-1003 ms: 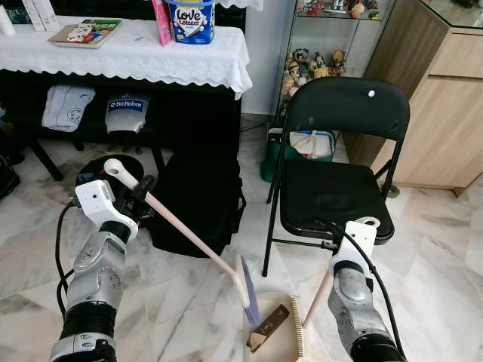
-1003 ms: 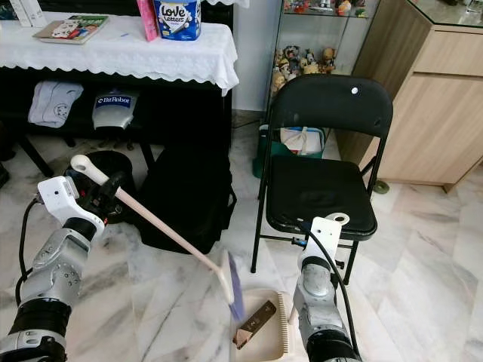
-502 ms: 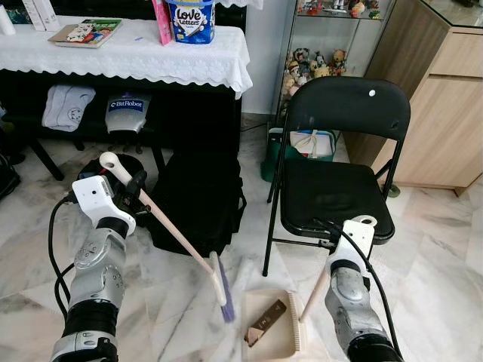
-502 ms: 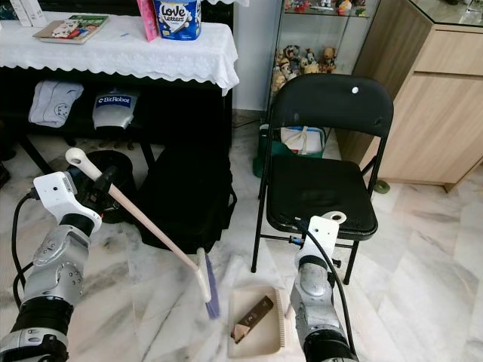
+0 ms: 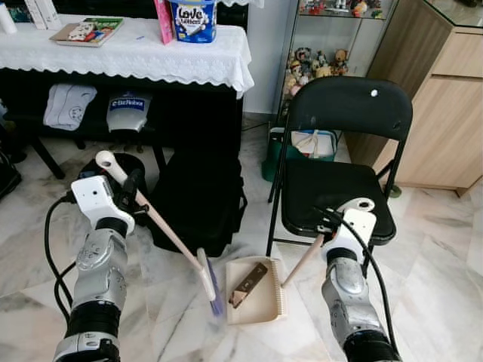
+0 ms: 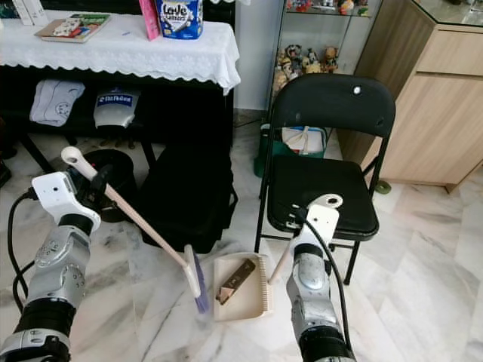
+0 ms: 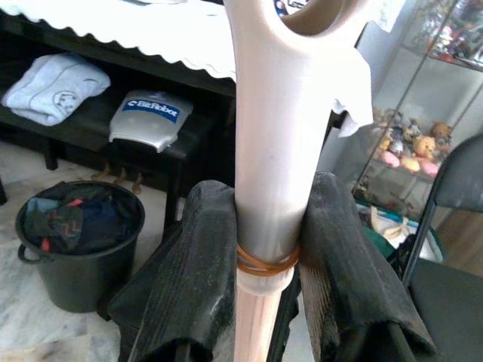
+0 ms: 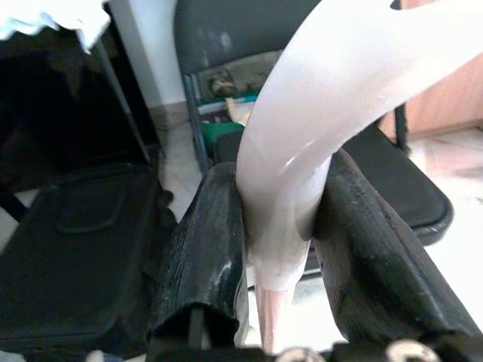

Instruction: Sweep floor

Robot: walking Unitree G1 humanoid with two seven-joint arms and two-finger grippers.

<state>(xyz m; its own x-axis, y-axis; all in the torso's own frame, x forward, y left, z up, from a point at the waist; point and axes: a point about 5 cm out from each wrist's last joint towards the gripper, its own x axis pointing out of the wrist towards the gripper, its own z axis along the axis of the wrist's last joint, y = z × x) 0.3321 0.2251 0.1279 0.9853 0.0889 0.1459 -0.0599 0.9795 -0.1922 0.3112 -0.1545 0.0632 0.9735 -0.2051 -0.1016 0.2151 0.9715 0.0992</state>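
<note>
The left gripper has its jaws clamped on the handle of a broom, whose purple bristles rest on the marble floor just left of a beige dustpan. The right gripper grips the dustpan's handle, near a black folding chair; a brown scrap lies in the pan.

I can read "Love Letters" on the blue-and-white tin standing on the cloth-covered surface. Below it, on the dark lower shelf, a silver-grey cover carries a blue label reading "BitRobot", sharpest for me from the left wrist camera. The book on the surface has print on its cover, but it is too small to make out.
</note>
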